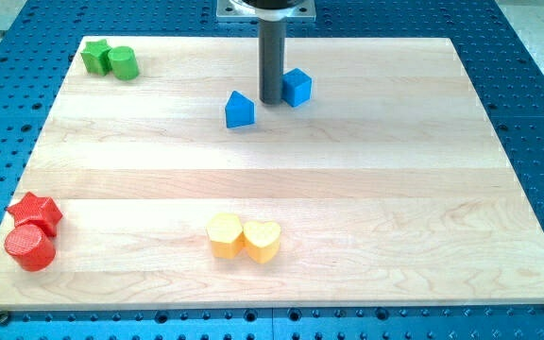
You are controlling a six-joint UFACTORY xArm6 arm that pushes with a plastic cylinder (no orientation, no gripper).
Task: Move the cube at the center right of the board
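Nearest the view's bottom, two yellow blocks sit touching on the wooden worktop, well apart from the blue cube near the view's top, just right of centre; no gripper is fitted, so nothing is held; the tip is seen just beside the cube's left face, between it and a blue wedge-like block. A steady push toward the view's right, kept centred on that face, is judged best, so the cube is not spun aside.
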